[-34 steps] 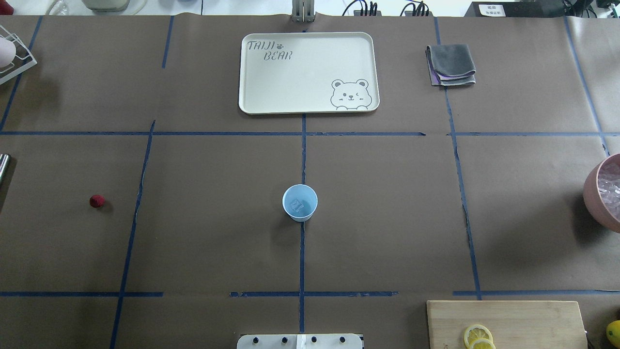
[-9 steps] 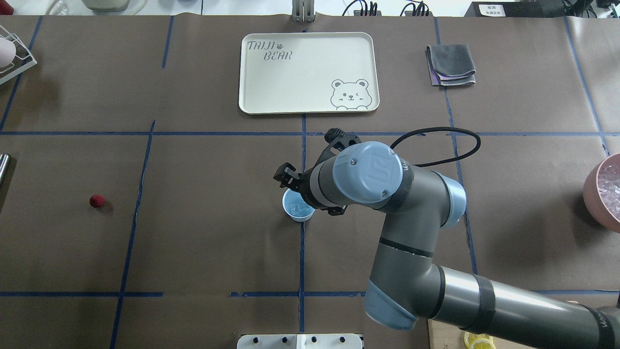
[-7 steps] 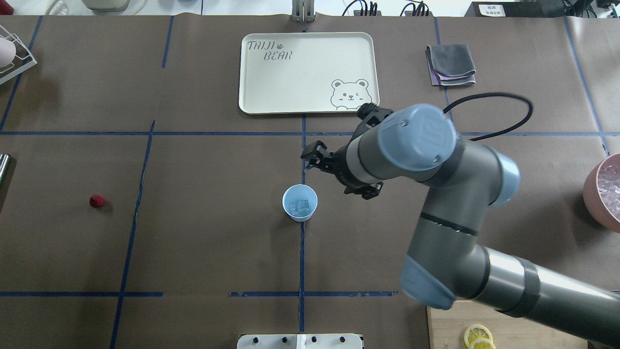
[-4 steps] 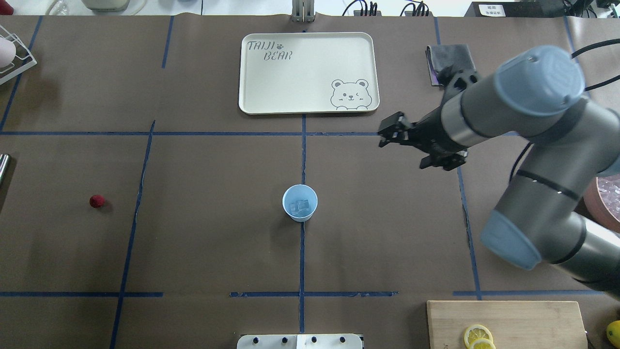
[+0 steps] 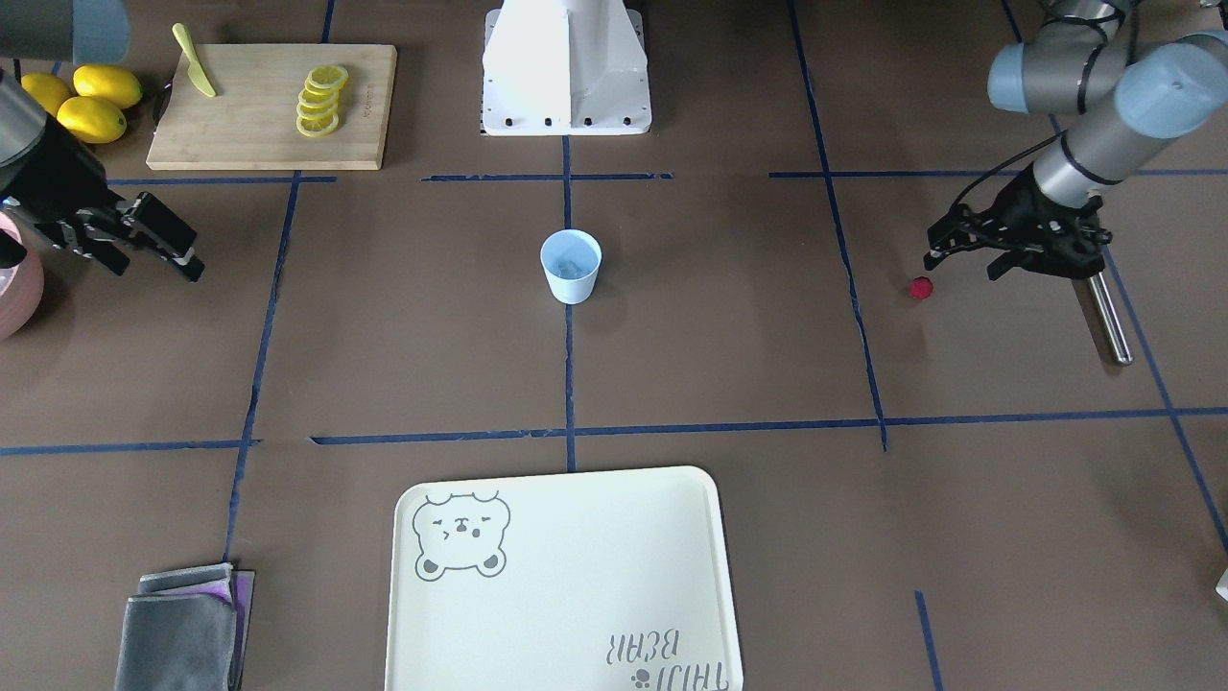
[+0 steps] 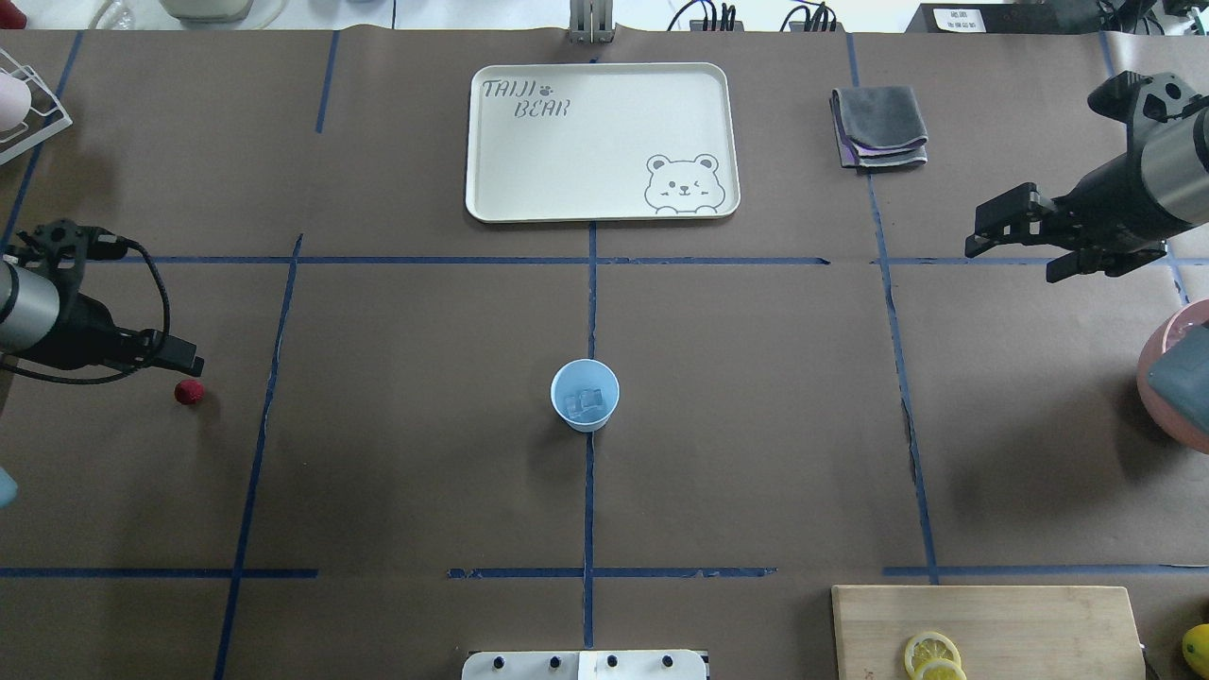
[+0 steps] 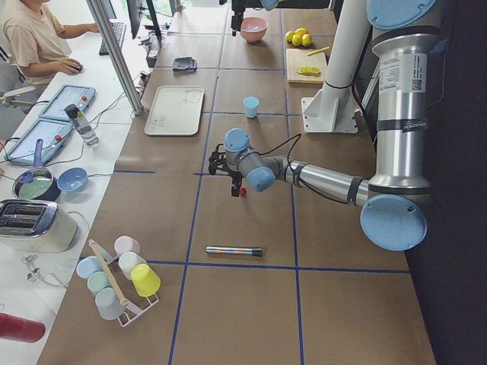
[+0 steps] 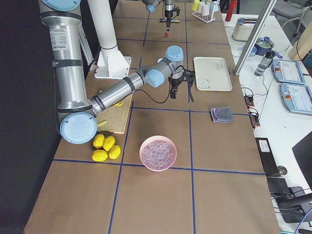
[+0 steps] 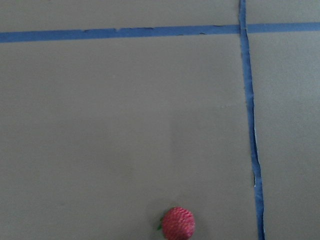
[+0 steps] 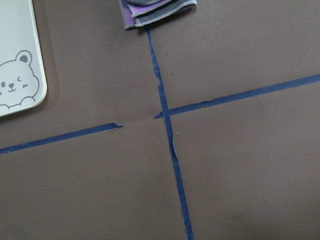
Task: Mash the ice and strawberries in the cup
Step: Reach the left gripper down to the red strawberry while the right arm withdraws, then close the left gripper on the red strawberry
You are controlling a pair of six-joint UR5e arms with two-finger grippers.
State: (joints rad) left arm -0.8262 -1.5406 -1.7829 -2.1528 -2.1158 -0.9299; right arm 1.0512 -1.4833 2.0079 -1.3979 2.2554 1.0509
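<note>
The pale-blue cup stands upright at the table's centre, also in the front view, with clear ice chunks inside. The small dark-red strawberry lies on the paper at the far left and shows low in the left wrist view. My left gripper hovers just beside and above the strawberry, open and empty. My right gripper is open and empty at the far right, well away from the cup.
A pink bowl of ice sits at the right edge. A metal rod lies near the left arm. There are a cream tray and grey cloth at the back, and a cutting board with lemon slices at the front right.
My right gripper was over the cup, left more ice in it, then swung away to the far right. My left arm has come in at the left beside the strawberry.
</note>
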